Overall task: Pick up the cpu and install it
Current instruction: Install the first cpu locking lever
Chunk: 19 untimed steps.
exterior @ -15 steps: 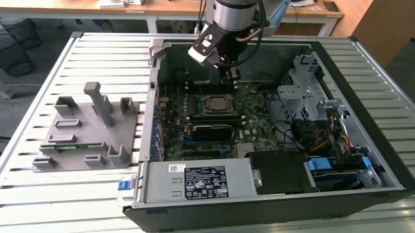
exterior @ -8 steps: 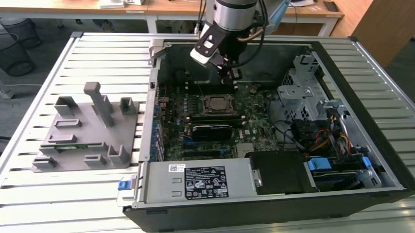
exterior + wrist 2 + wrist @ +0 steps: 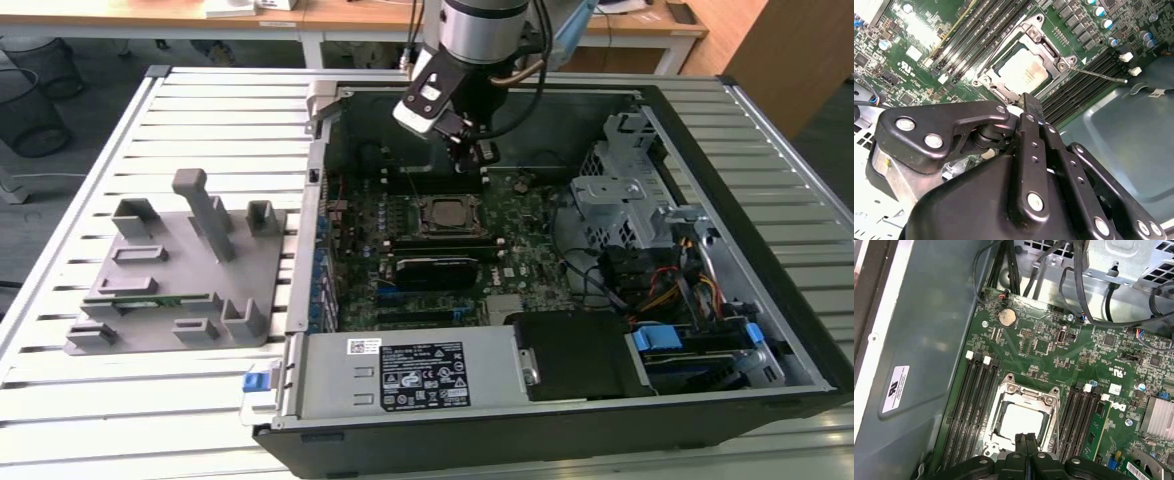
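The cpu (image 3: 1023,73) is a silvery square chip lying flat inside the metal socket frame (image 3: 1004,87) on the green motherboard; in the first wrist view the cpu (image 3: 1022,422) sits between the black memory slots. My gripper (image 3: 1025,441) hangs just above the socket's edge with both black fingers pressed together and nothing between them. In the exterior view the gripper (image 3: 470,160) is inside the open computer case, above and slightly behind the socket (image 3: 445,216). A thin metal lever (image 3: 1101,75) sticks out beside the socket.
A grey fixture tray (image 3: 174,270) lies on the slatted table at the exterior view's left, with a green memory stick (image 3: 147,297) on it. Inside the case are a black block (image 3: 434,268), the power supply (image 3: 400,375), a drive cage (image 3: 621,190) and cables (image 3: 667,290).
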Each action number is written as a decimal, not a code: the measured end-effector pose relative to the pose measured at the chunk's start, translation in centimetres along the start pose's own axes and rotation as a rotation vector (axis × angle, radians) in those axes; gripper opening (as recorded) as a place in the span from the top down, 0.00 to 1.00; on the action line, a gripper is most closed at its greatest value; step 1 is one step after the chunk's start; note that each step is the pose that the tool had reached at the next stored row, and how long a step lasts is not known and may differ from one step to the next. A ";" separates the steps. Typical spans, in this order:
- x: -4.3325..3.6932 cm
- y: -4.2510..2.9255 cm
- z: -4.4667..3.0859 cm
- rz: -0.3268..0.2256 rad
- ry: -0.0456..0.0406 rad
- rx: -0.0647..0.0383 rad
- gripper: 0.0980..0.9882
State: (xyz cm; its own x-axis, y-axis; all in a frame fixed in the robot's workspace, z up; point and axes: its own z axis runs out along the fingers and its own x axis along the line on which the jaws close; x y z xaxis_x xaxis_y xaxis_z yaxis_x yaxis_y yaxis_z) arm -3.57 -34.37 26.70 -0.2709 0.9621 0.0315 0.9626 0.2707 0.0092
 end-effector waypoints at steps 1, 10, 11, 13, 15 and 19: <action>0.00 -0.01 0.00 -0.004 0.0001 0.000 0.99; 0.00 -0.01 0.00 -0.039 0.0004 0.001 0.99; 0.00 -0.01 0.00 -0.043 0.0005 0.001 0.99; 0.00 -0.01 0.00 -0.052 0.0005 0.002 0.99; 0.00 -0.01 0.00 -0.061 0.0006 0.002 0.99; 0.00 -0.01 0.00 -0.079 0.0008 0.002 0.99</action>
State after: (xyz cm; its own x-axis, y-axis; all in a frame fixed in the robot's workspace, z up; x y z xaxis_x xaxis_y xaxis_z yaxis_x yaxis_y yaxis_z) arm -3.58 -34.37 26.70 -0.3456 0.9378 0.0316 0.9384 0.3455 0.0092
